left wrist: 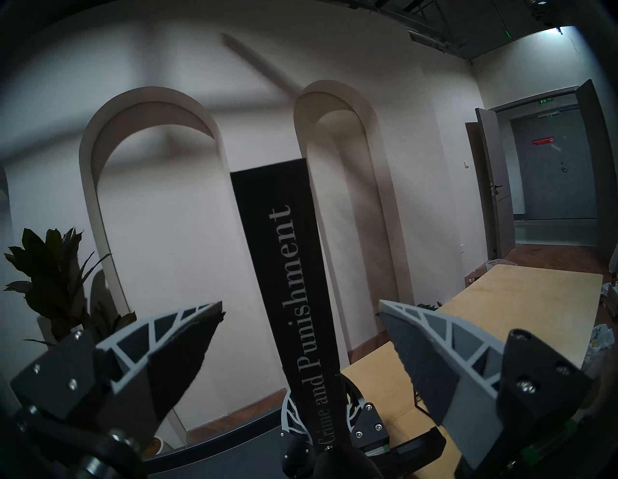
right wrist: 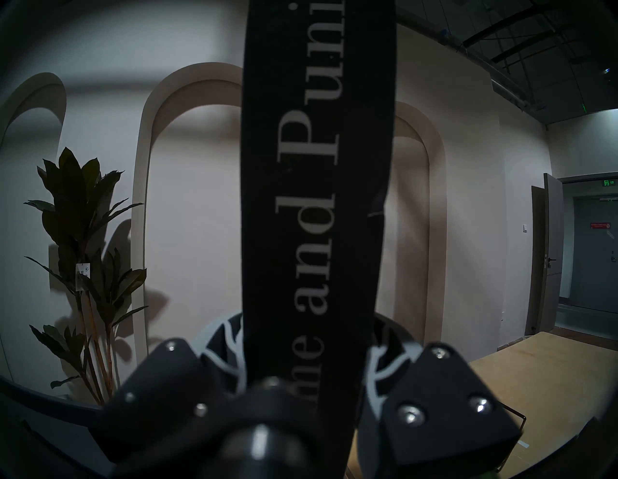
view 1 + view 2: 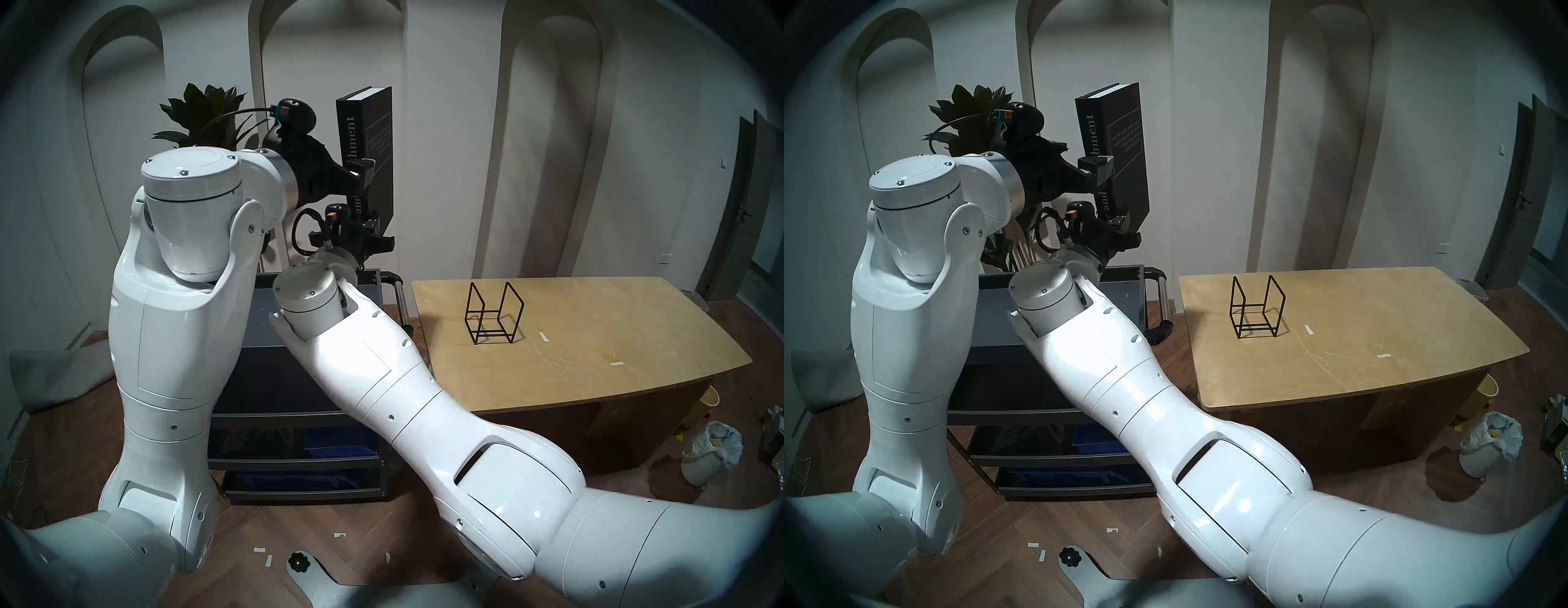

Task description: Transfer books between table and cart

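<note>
The thick black book (image 3: 377,127) with white "Crime and Punishment" lettering on its spine stands upright in the air above the black cart (image 3: 377,280). My right gripper (image 3: 373,223) is shut on the book's lower end; the right wrist view shows the fingers (image 2: 224,341) pinching both sides of the spine (image 2: 317,167). My left gripper (image 3: 367,170) is open at the book's mid-height. In the left wrist view its fingers (image 1: 418,334) stand wide apart on either side of the spine (image 1: 277,217) without touching it. The plywood table (image 3: 594,361) is to the cart's right.
A black wire-frame rack (image 3: 494,314) stands on the table's left part. A potted plant (image 3: 203,110) stands behind the cart by the arched wall. The cart's handle (image 3: 399,297) faces the table. A white bin (image 3: 708,454) and litter lie on the floor at the right.
</note>
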Tool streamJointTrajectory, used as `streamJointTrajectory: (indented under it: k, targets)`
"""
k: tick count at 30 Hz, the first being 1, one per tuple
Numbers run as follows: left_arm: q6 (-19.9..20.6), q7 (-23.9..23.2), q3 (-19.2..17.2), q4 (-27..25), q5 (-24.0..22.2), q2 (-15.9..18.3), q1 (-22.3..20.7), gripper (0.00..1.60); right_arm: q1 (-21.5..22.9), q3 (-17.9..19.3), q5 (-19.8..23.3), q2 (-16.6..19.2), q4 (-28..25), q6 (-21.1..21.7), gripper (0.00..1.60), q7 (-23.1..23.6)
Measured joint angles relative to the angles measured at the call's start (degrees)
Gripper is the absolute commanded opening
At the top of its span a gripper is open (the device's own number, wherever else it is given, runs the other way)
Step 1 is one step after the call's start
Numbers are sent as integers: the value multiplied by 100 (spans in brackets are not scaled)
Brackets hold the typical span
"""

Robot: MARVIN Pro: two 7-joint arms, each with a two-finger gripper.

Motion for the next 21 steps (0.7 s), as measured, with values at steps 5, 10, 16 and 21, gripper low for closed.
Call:
streamJointTrajectory:
  k: [5, 10, 16, 21]
  targets:
    - [0, 153, 5, 27, -175, 41, -15, 160, 9, 3, 40, -26, 67, 82, 0, 38]
    - [0, 362, 46, 87, -315, 9, -41, 160, -13, -15, 61, -59, 209, 91, 0, 30]
    - [0, 494, 126, 184, -440, -34, -104, 160, -32, -94, 47, -65, 503, -139, 0, -15]
    - [0, 585, 221, 350, -535, -41, -167, 160, 2, -120, 50, -101, 1019, -516, 0, -11]
